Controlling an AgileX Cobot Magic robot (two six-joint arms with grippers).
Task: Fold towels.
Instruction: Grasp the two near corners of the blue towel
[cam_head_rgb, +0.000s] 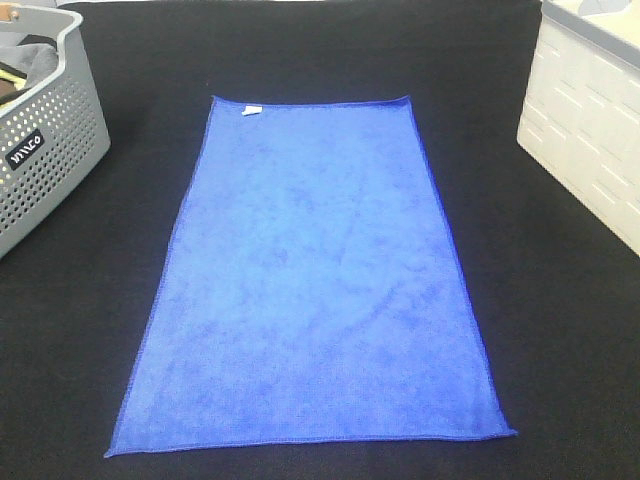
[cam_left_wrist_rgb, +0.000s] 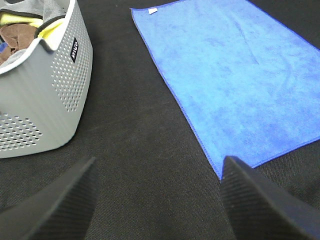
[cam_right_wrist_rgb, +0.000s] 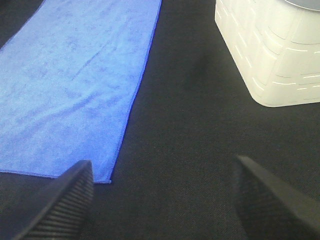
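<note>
Towel (cam_head_rgb: 315, 280): spread flat and unfolded in the middle of the black tabletop (cam_head_rgb: 560, 330), short end close to the near edge.
Tag (cam_head_rgb: 251, 109): white, at the towel's far-left corner.
Left pincer (cam_left_wrist_rgb: 160, 172): spread, holding nothing, above bare tabletop beside the towel's near-left corner.
Right pincer (cam_right_wrist_rgb: 164, 172): spread, holding nothing, beside the near-right corner.
Basket (cam_head_rgb: 50, 150): grey, perforated, cloths (cam_left_wrist_rgb: 20, 35) inside, at the tabletop's far-left corner.
Bin (cam_head_rgb: 590, 130): white, at the far-right corner.

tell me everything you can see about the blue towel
The royal-blue towel looks like soft microfibre, rectangular, with darker stitched edging and a small white tag at its far-left corner. It lies unfolded and nearly flat, with faint creases, lengthwise on the black table cover, touching nothing else.
</note>
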